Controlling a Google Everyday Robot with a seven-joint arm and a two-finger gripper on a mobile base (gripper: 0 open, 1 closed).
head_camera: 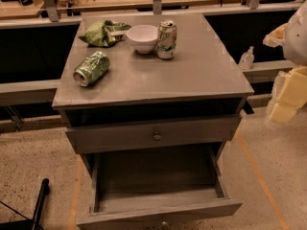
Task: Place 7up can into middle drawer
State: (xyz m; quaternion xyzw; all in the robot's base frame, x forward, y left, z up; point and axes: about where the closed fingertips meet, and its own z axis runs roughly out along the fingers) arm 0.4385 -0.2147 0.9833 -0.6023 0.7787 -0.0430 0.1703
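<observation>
1. The gripper hangs off to the side of the counter, past its right edge near the front right corner. I cannot tell whether it is wide or narrow.
2. The 7up can stands upright near the middle of the back edge, just beside a white bowl.
3. A crushed green can lies by the left edge, and a green bag lies at the back left corner.
4. The middle drawer is pulled out below the front edge, under a knobbed drawer front.
</observation>
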